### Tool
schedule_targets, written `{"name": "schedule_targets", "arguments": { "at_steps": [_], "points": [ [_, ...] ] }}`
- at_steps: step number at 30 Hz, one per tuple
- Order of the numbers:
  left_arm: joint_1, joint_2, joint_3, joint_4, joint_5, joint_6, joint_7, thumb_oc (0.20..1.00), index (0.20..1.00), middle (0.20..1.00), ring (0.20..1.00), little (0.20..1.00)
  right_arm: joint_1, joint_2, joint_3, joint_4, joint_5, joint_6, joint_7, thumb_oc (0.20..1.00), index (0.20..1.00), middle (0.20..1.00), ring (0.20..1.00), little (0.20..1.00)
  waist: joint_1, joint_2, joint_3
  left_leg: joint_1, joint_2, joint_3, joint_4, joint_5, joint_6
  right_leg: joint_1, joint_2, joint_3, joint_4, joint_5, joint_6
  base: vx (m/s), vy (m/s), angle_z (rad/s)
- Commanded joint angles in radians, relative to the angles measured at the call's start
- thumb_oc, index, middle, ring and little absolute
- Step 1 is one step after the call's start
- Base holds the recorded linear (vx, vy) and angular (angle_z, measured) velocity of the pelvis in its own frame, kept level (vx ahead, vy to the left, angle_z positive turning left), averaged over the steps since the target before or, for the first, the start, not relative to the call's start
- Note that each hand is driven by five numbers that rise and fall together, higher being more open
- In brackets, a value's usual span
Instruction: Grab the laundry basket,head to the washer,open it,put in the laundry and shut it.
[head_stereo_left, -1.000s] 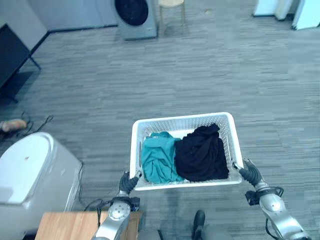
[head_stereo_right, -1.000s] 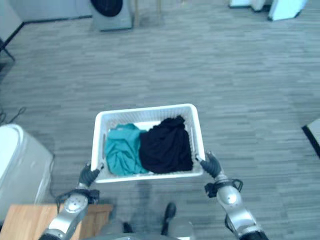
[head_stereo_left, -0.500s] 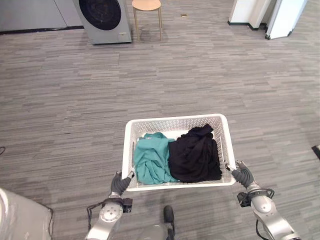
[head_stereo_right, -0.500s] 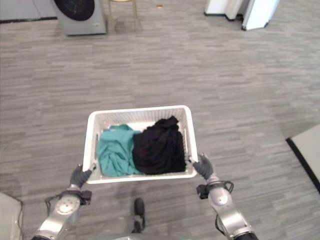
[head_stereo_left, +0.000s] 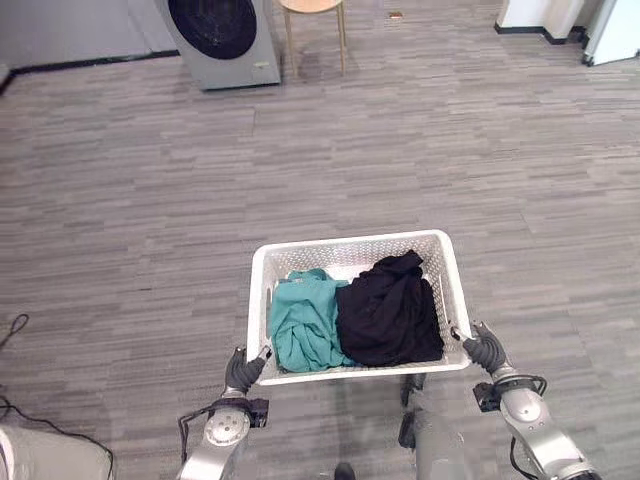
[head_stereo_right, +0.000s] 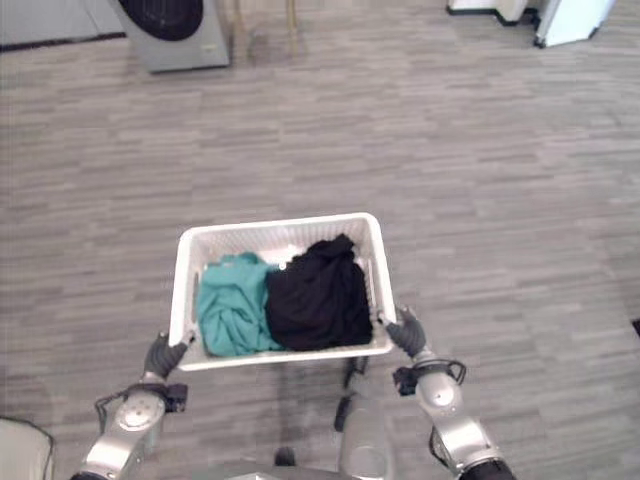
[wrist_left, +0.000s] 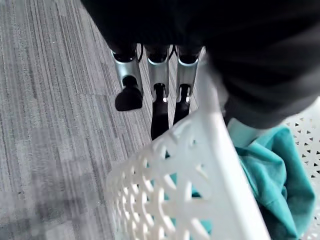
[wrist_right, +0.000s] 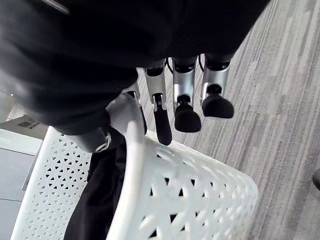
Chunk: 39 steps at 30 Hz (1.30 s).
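Left eye view has the white laundry basket (head_stereo_left: 262, 300) carried low in front, left hand (head_stereo_left: 243, 370) and right hand (head_stereo_left: 483, 350) with fingers curled on its near corners, teal shirt (head_stereo_left: 303, 322) and black garment (head_stereo_left: 388, 310) inside; carrying step under way, next walk far-left toward the washer (head_stereo_left: 222, 35).

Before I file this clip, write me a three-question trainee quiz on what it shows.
1. True or false: both hands hold the laundry basket off the floor.
2. Which garment lies nearer the right hand? A) teal garment B) black garment
3. Fill in: the washer stands beside a wooden ____.

Key:
1. True; the left hand grips the opposite near corner.
2. B
3. stool
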Motion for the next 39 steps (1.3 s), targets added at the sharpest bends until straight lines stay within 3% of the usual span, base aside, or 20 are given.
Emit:
{"name": "schedule_targets", "arguments": {
  "at_steps": [1,2,3,4,7,10,11,12,16,20,23,24,25,26,29,30,33,35,37,39],
  "points": [
    [-0.029,0.006,0.005,-0.153,-0.066,-0.128,-0.071,0.2,0.2,0.2,0.2,0.2,-0.028,0.015,-0.053,-0.126,0.083,-0.112,0.034,0.2,0.2,0.2,0.2,0.2,-0.003,-0.012,-0.063,-0.086,0.084,0.02,0.216,-0.002,-0.085,0.09,0.008,0.02,0.022,-0.07,0.056,0.54,-0.327,0.83],
    [-0.028,0.002,0.003,-0.157,-0.073,-0.125,-0.073,0.2,0.2,0.2,0.2,0.2,-0.027,0.012,-0.056,-0.126,0.096,-0.117,0.033,0.2,0.2,0.2,0.2,0.2,-0.003,-0.009,-0.062,-0.115,0.102,0.02,0.298,0.041,-0.1,0.11,0.015,0.015,0.018,-0.078,0.041,0.2,-0.144,0.61],
    [-0.028,0.003,0.003,-0.157,-0.073,-0.125,-0.073,0.2,0.2,0.2,0.2,0.2,-0.027,0.013,-0.056,-0.126,0.096,-0.117,0.033,0.2,0.2,0.2,0.2,0.2,-0.005,-0.012,-0.065,-0.121,0.098,0.017,0.298,0.045,-0.099,0.107,0.011,0.013,0.015,-0.075,0.041,0.4,-0.349,0.26],
    [-0.031,0.002,-0.001,-0.178,-0.101,-0.119,-0.076,0.2,0.2,0.2,0.2,0.2,-0.02,-0.002,-0.072,-0.128,0.161,-0.124,0.027,0.2,0.2,0.2,0.2,0.2,0.006,-0.028,-0.047,-0.253,0.14,0.047,0.545,0.15,-0.103,0.187,0.037,0.008,-0.018,-0.131,-0.015,0.4,-0.331,-0.06],
    [-0.038,0.003,-0.005,-0.174,-0.107,-0.114,-0.088,0.2,0.2,0.2,0.2,0.2,-0.024,-0.012,-0.078,-0.126,0.163,-0.111,0.023,0.2,0.2,0.2,0.2,0.2,0.02,-0.036,-0.033,-0.327,0.157,0.083,0.567,0.097,-0.08,0.237,0.05,0.004,-0.045,-0.159,-0.025,0.31,-0.191,-0.05],
    [-0.029,0.004,-0.005,-0.171,-0.096,-0.107,-0.093,0.2,0.2,0.2,0.2,0.2,-0.02,-0.019,-0.087,-0.125,0.171,-0.111,0.018,0.2,0.2,0.2,0.2,0.2,0.044,-0.052,-0.031,-0.424,0.122,0.123,0.423,0.047,-0.049,0.294,0.057,-0.001,-0.076,-0.188,-0.014,0.4,-0.048,-0.02],
    [-0.016,0.008,0.002,-0.175,-0.089,-0.101,-0.09,0.2,0.2,0.2,0.2,0.2,-0.019,-0.017,-0.083,-0.116,0.175,-0.112,0.018,0.2,0.2,0.2,0.2,0.2,0.066,-0.034,-0.034,-0.472,0.111,0.124,0.231,0.149,-0.064,0.339,0.092,0.004,-0.086,-0.217,-0.005,0.43,0.028,0.06],
    [-0.009,0.007,0.005,-0.176,-0.086,-0.098,-0.091,0.2,0.2,0.2,0.2,0.2,-0.018,-0.015,-0.081,-0.111,0.171,-0.111,0.016,0.2,0.2,0.2,0.2,0.2,0.076,-0.028,-0.033,-0.48,0.106,0.115,0.159,0.194,-0.072,0.355,0.105,0.008,-0.085,-0.227,-0.004,0.43,0.026,-0.02],
    [0.015,0.003,0.023,-0.179,-0.086,-0.093,-0.089,0.2,0.2,0.2,0.2,0.2,-0.024,-0.006,-0.069,-0.082,0.157,-0.112,0.008,0.2,0.2,0.2,0.2,0.2,0.112,-0.032,-0.026,-0.542,0.106,0.097,-0.006,0.254,-0.089,0.421,0.13,0.032,-0.079,-0.277,-0.003,0.39,0.046,-0.38],
    [0.033,0.014,0.045,-0.183,-0.081,-0.097,-0.095,0.2,0.2,0.2,0.2,0.2,-0.029,0.015,-0.06,-0.072,0.155,-0.12,0.018,0.2,0.2,0.2,0.2,0.2,0.16,-0.06,-0.054,-0.564,0.109,0.068,0.038,0.306,-0.076,0.509,0.137,0.088,-0.042,-0.332,0.009,0.65,0.166,-0.57],
    [0.025,0.029,0.042,-0.179,-0.08,-0.098,-0.089,0.2,0.2,0.2,0.2,0.2,-0.036,0.033,-0.049,-0.069,0.148,-0.119,0.026,0.2,0.2,0.2,0.2,0.2,0.173,-0.088,-0.064,-0.556,0.095,0.071,0.101,0.272,-0.05,0.495,0.108,0.099,0.041,-0.317,0.037,0.36,0.15,-0.18],
    [0.013,0.047,0.041,-0.175,-0.072,-0.098,-0.084,0.2,0.2,0.2,0.2,0.2,-0.046,0.044,-0.041,-0.076,0.146,-0.118,0.034,0.2,0.2,0.2,0.2,0.2,0.172,-0.108,-0.065,-0.535,0.08,0.086,0.13,0.228,-0.02,0.437,0.078,0.108,0.212,-0.231,0.074,0.42,0.213,-0.21],
    [0.013,0.047,0.041,-0.175,-0.072,-0.098,-0.084,0.2,0.2,0.2,0.2,0.2,-0.046,0.044,-0.041,-0.076,0.146,-0.118,0.034,0.2,0.2,0.2,0.2,0.2,0.173,-0.106,-0.067,-0.539,0.084,0.086,0.13,0.23,-0.02,0.433,0.08,0.109,0.212,-0.229,0.073,0.47,0.279,-0.14],
    [0.005,0.057,0.041,-0.165,-0.069,-0.101,-0.077,0.2,0.2,0.2,0.2,0.2,-0.046,0.052,-0.033,-0.088,0.136,-0.122,0.041,0.2,0.2,0.2,0.2,0.2,0.151,-0.108,-0.064,-0.47,0.068,0.094,0.116,0.192,0.005,0.34,0.063,0.111,0.376,-0.127,0.096,0.21,0.134,0.11],
    [0.001,0.06,0.043,-0.164,-0.064,-0.103,-0.068,0.2,0.2,0.2,0.2,0.2,-0.045,0.056,-0.03,-0.095,0.123,-0.116,0.048,0.2,0.2,0.2,0.2,0.2,0.122,-0.085,-0.058,-0.386,0.059,0.081,0.07,0.167,0.02,0.241,0.081,0.108,0.427,-0.126,0.082,0.42,0.204,0.02],
    [0.006,0.057,0.047,-0.166,-0.068,-0.103,-0.065,0.2,0.2,0.2,0.2,0.2,-0.046,0.052,-0.029,-0.092,0.125,-0.114,0.05,0.2,0.2,0.2,0.2,0.2,0.102,-0.064,-0.051,-0.338,0.053,0.074,0.049,0.15,0.02,0.175,0.088,0.085,0.372,-0.153,0.068,0.37,0.114,0.37],
    [0.015,0.051,0.057,-0.171,-0.073,-0.101,-0.07,0.2,0.2,0.2,0.2,0.2,-0.049,0.051,-0.028,-0.088,0.13,-0.106,0.053,0.2,0.2,0.2,0.2,0.2,0.084,-0.05,-0.041,-0.286,0.045,0.07,0.038,0.125,0.016,0.142,0.081,0.043,0.266,-0.187,0.051,0.36,0.054,0.1],
    [0.022,0.044,0.064,-0.163,-0.072,-0.1,-0.074,0.2,0.2,0.2,0.2,0.2,-0.049,0.052,-0.03,-0.08,0.132,-0.101,0.052,0.2,0.2,0.2,0.2,0.2,0.069,-0.048,-0.034,-0.233,0.031,0.064,0.026,0.095,0.009,0.106,0.079,0.022,0.106,-0.166,0.051,0.39,-0.014,0.21],
    [0.019,0.03,0.081,-0.145,-0.065,-0.105,-0.073,0.2,0.2,0.2,0.2,0.2,-0.04,0.061,-0.043,-0.076,0.133,-0.101,0.051,0.2,0.2,0.2,0.2,0.2,0.044,-0.048,-0.026,-0.166,0.023,0.042,0.038,0.042,-0.009,0.033,0.05,0.02,-0.063,-0.104,0.08,0.6,-0.066,0.22],
    [0.021,0.021,0.087,-0.142,-0.055,-0.111,-0.078,0.2,0.2,0.2,0.2,0.2,-0.029,0.061,-0.048,-0.082,0.123,-0.101,0.056,0.2,0.2,0.2,0.2,0.2,0.032,-0.041,-0.024,-0.123,0.024,0.031,0.042,0.007,-0.014,0.01,0.039,0.02,-0.096,-0.085,0.09,0.6,-0.075,0.57]
  ]
}}
